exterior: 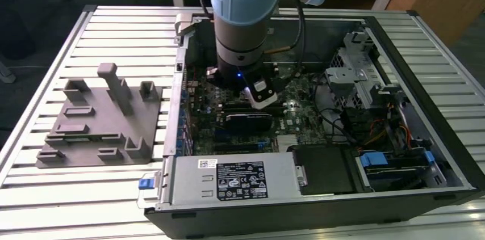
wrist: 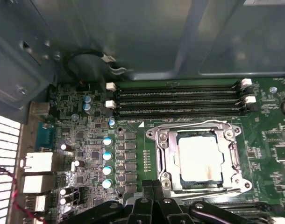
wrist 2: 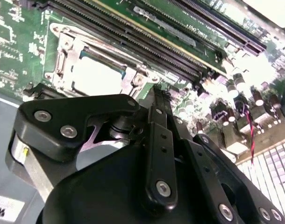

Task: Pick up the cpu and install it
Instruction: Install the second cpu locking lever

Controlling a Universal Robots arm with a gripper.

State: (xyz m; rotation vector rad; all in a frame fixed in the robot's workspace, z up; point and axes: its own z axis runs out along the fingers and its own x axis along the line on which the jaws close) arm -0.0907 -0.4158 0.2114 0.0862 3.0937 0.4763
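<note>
My claw (wrist: 152, 186), its fingers (wrist 2: 156, 140) pressed together and empty, hangs inside the open computer case (exterior: 424, 98) on the bench (exterior: 76, 194), the cpu (wrist: 200, 156) seated in the motherboard socket (wrist: 167, 154) just ahead of its tips.

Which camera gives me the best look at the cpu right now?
The first wrist view: the cpu lies flat inside the socket frame, its whole pale top unobstructed. The second wrist view shows it at a slant above the gripper linkage. In the exterior view the arm stands over that spot.
</note>
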